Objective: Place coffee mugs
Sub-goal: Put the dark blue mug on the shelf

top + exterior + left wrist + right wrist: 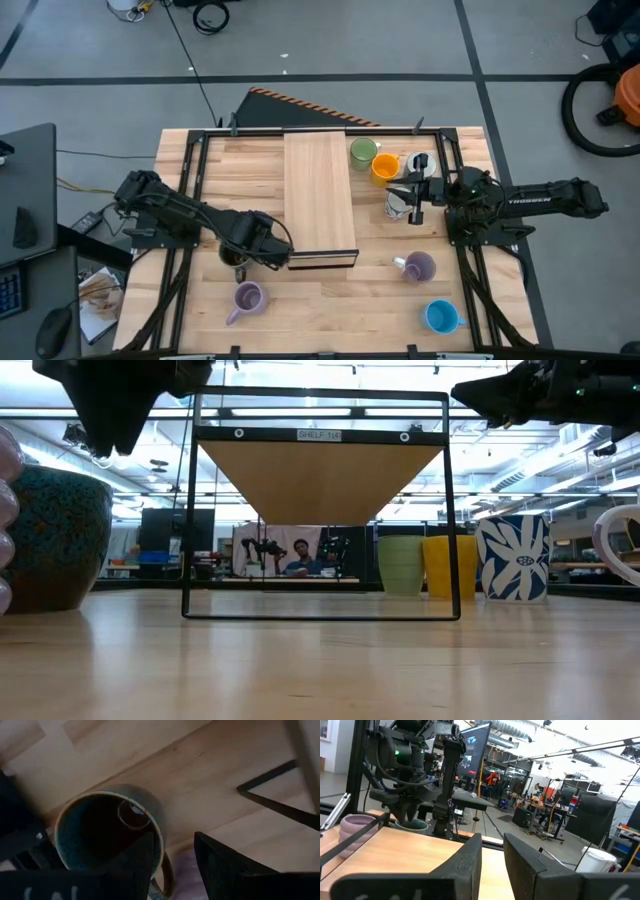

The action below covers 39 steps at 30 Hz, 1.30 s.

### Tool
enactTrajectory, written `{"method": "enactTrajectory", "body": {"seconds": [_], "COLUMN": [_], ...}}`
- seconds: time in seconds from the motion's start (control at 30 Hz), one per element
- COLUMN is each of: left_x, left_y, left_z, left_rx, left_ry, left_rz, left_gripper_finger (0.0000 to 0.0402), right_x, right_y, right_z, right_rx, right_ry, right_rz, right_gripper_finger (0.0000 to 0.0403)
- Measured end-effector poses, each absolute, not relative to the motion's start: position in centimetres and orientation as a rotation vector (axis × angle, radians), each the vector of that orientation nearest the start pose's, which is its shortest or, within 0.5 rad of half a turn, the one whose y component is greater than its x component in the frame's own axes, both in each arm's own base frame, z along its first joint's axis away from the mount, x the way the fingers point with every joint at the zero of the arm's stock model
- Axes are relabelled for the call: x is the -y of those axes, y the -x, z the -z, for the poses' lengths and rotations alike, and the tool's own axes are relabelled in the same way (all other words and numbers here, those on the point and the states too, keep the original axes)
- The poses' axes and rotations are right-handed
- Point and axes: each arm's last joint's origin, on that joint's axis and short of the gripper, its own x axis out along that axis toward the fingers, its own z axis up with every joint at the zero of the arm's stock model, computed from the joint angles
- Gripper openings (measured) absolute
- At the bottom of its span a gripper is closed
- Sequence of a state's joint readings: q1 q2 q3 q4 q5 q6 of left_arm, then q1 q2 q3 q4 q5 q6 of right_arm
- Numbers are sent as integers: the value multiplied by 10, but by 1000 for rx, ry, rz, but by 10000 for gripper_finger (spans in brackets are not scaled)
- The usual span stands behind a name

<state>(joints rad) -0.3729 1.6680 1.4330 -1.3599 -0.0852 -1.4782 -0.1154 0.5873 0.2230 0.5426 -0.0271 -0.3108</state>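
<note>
High view first: nearest the lower edge of the frame sit a blue mug (440, 317) at lower right and a lilac mug (247, 297) at lower left, both upright on the pale wooden bench (330, 300) with their handles showing. A second lilac mug (420, 267) stands a little above the blue one, at right of centre.

In the middle band, the left pincer (238, 262) hangs over the dark brown mug (236, 260), just left of the near end of the shelf (320, 195). The left wrist view shows that mug (107, 830) from above: a dark hollow with a dull teal-speckled rim, its brown handle beside one finger (137, 865). The fingers stand apart, one seemingly over the mug's mouth and one outside the wall; whether they touch it I cannot tell. In the low view the same mug (55, 540) fills the left edge, dark with teal flecks.

The right pincer (412, 205) sits at centre right above a white mug (399, 203) patterned in blue, which stands right of centre in the low view (512, 557). The right wrist view shows its fingers (465, 865) slightly apart and holding nothing.

Farthest, at upper centre-right, an orange mug (385, 166) stands touching a green mug (363, 151), with another white mug (418, 162) just to its right.
</note>
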Motion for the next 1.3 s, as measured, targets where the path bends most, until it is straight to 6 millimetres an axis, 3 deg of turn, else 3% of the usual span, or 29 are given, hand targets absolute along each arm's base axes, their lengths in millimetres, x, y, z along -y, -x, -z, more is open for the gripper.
{"method": "enactTrajectory", "body": {"seconds": [0.37, 0.7, 0.97, 1.13, 1.3], "left_x": [109, 116, 113, 106, 99], "left_y": [-274, -271, -265, -247, -229], "left_z": [-264, -264, -269, -267, -259], "left_rx": [-1361, -1332, -1302, -1270, -1161], "left_ry": [710, 644, 574, 599, 754], "left_rz": [-964, -942, -967, -965, -854], "left_gripper_finger": [222, 169, 155, 155, 155], "right_x": [16, 16, 16, 16, 16], "right_y": [-145, -145, -145, -145, -145], "right_z": [-235, -234, -234, -234, -234], "right_rx": [155, 145, 145, 145, 143], "right_ry": [353, 372, 371, 370, 370], "right_rz": [116, 116, 116, 115, 114], "right_gripper_finger": [87, 87, 87, 87, 87]}}
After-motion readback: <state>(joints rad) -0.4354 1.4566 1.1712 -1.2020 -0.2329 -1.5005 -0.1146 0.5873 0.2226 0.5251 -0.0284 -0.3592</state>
